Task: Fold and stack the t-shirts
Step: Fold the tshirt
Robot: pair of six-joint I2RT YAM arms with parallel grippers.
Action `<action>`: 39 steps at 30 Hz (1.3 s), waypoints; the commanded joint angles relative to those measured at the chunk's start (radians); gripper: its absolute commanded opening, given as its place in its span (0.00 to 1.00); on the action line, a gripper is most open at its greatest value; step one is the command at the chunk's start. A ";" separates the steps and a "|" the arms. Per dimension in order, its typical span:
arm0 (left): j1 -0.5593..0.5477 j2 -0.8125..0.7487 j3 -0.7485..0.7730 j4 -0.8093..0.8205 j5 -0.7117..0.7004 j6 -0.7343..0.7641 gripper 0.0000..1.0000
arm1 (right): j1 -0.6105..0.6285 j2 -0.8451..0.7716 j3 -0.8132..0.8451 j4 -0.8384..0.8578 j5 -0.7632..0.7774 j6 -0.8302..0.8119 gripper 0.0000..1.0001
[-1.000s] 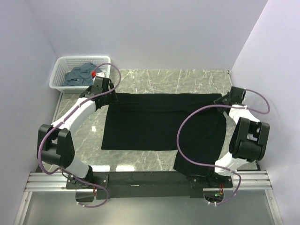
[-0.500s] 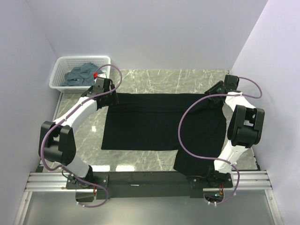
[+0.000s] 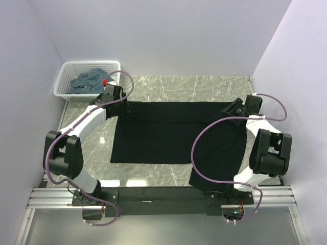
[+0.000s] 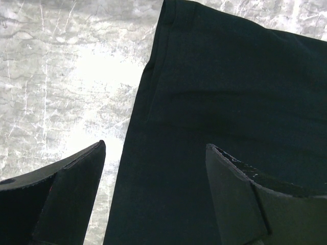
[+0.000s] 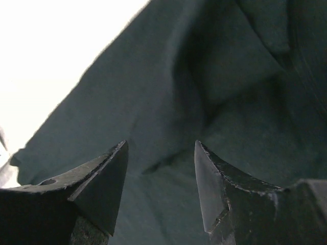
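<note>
Now, the black t-shirt [image 3: 173, 135] lies spread flat on the marble table [image 3: 194, 84] between my two arms, and its right part runs down toward the near edge. My left gripper [image 4: 153, 153] hangs over the far left corner with its jaws spread wide and nothing between them; the shirt's hemmed side edge runs just under the gap. My right gripper [image 5: 161, 145] sits low over rumpled cloth at the far right corner, jaws apart too, pinching nothing.

I judge the step to be taking both far corners for a fold. To do it well, I should come straight down so each jaw straddles the edge, take every layer at that corner and close at matching spots. A lopsided hold would skew the crease. The slate blue-grey shirts [image 3: 87, 81] wait in the white basket [image 3: 64, 76], far left.
</note>
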 commanded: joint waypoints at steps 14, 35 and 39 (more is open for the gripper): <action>0.000 -0.004 0.034 0.006 0.024 0.025 0.85 | -0.025 0.116 0.005 0.133 -0.085 0.040 0.63; 0.000 0.002 0.037 0.002 0.022 0.022 0.85 | 0.040 0.125 0.037 0.249 -0.264 0.031 0.54; 0.000 0.001 0.037 0.003 0.022 0.025 0.85 | 0.053 0.137 0.032 0.233 -0.205 0.043 0.52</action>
